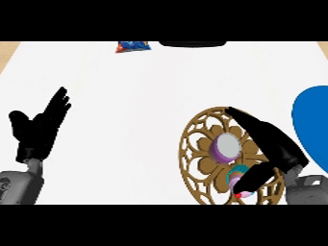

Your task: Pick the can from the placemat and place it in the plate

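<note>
The can (225, 147), purple with a grey lid, stands upright near the middle of the round brown openwork placemat (195, 144) at the lower right. My right hand (276, 146) is open just right of the can, its fingers stretched past the can's far side and its thumb low near the mat's front. The fingers are not curled round the can. The blue plate (322, 129) lies to the right of the mat, cut off by the view's edge. At the left, my left hand (38, 127) rests open with fingers up.
A small teal and pink thing (237, 178) sits on the mat's front part, partly hidden under my right thumb. A blue and red packet (132, 46) and a dark object (193, 43) lie at the counter's far edge. Wooden floor shows at the top corners.
</note>
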